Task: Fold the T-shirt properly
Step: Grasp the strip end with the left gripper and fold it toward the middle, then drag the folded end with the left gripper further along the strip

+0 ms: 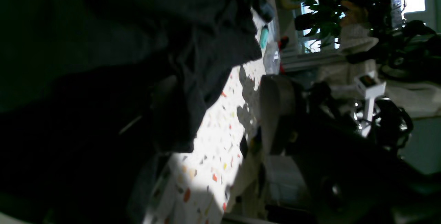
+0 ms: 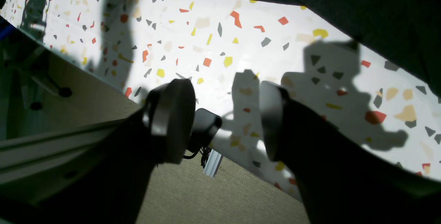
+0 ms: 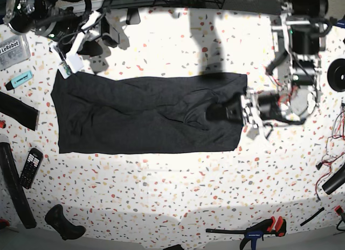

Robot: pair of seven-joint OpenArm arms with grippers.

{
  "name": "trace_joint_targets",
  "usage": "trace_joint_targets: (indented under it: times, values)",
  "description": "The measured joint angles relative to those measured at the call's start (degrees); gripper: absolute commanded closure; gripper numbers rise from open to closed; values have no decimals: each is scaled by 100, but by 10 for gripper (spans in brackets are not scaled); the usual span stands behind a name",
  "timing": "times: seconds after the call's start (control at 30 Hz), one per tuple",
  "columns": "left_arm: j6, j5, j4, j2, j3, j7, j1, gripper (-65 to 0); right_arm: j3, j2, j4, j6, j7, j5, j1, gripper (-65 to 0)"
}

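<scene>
1. Speckled terrazzo tabletop [image 3: 178,191] fills the base view, white with orange, yellow and grey chips — sunlit, with hard shadows.
2. Across its middle lies the T-shirt [image 3: 135,118], dark charcoal, spread as a long rectangle running from 9 o'clock to 3 o'clock, with rumpled folds toward its 3 o'clock end.
3. One clear plastic box [image 3: 13,51] sits at about 10 o'clock near the table's far corner; what is in it is too small to tell.
4. The left gripper [image 3: 237,111] is raised over the shirt's 3 o'clock edge. Its jaws stand part open; in the left wrist view one pale finger [image 1: 275,110] shows clear of the cloth, with fabric bunched just beside it and nothing clamped.
5. The right gripper [image 2: 227,120] is at about 10 o'clock, near the shirt's far corner, jaws parted and holding nothing, above bare tabletop with the shirt's hem at the top of its wrist view.
6. Edges: a remote control [image 3: 30,167] and black strap-like pieces [image 3: 15,111] lie along the 9 o'clock side, well apart from the shirt.
7. A bar clamp [image 3: 253,230] lies near the 5 o'clock edge.
8. Between the shirt's near hem and the 6 o'clock edge runs a broad band of bare tabletop.
</scene>
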Motion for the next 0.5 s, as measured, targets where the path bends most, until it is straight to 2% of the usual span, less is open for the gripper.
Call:
trace_joint_targets:
  times: [0.13,0.27,0.37,0.43,0.5]
  values:
    - [0,-4,0,79,0,2,236,-354,0,0,0,0,7,0,2,-329]
    - [2,-457,0,179,0,-4,299,-350,0,2,0,0,15,0,2,-329]
    - [0,-444,0,334,-2,-20,302,-350,0,2,0,0,33,0,2,-329]
    - [0,-33,0,494,-7,-37,313,-350,0,2,0,0,33,0,7,-329]
    - [0,658,0,645,-2,-7,315,-350,0,2,0,0,31,0,46,-329]
